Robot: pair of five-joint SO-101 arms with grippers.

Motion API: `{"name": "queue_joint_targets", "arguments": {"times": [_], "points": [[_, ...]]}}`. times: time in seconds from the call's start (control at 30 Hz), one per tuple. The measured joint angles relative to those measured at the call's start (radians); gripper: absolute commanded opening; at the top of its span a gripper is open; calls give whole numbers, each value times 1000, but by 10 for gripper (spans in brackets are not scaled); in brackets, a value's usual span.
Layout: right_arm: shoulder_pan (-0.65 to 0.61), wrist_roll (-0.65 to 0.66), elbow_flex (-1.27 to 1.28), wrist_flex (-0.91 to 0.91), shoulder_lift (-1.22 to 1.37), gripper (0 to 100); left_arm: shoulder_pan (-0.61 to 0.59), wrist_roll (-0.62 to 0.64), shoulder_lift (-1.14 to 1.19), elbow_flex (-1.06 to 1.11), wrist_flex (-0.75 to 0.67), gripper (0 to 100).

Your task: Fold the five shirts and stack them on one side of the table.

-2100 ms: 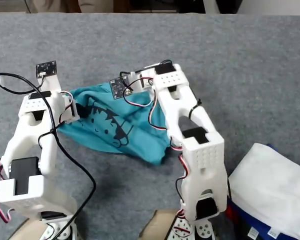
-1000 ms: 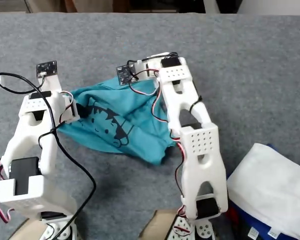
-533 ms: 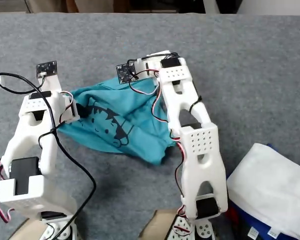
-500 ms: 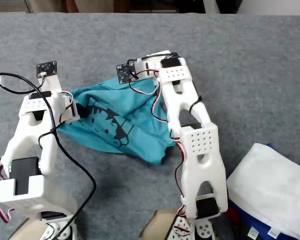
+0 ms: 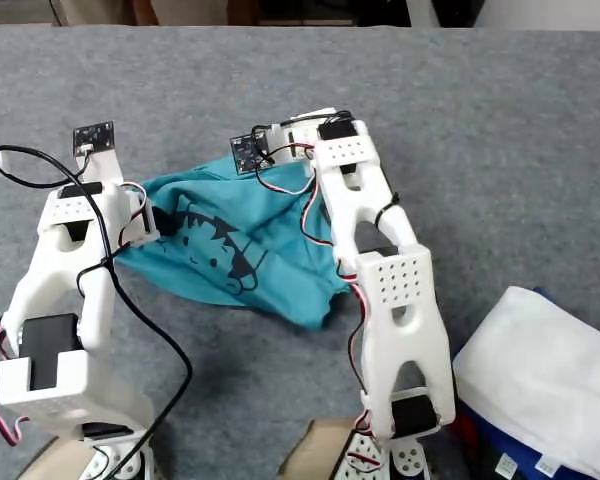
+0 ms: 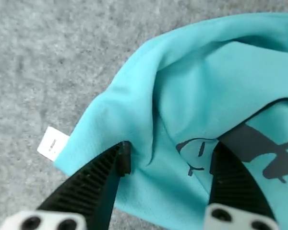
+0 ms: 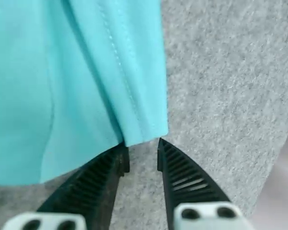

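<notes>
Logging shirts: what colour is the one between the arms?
Teal shirt with a dark cartoon print; clearest in the high view.

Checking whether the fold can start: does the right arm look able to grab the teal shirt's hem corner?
Probably yes. The right gripper has its fingers apart just at the hem corner of the teal cartoon-print shirt, with nothing in between and the grey felt table beneath.
</notes>
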Motion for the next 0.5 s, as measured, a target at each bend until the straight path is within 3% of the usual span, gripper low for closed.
{"name": "queue_joint_targets", "arguments": {"times": [0.3,0.5], "points": [[-2,-17,-97,196,3,125,0,0,0,0,0,274],[-25,-41,-132,216,8,125,0,0,0,0,0,274]]}}
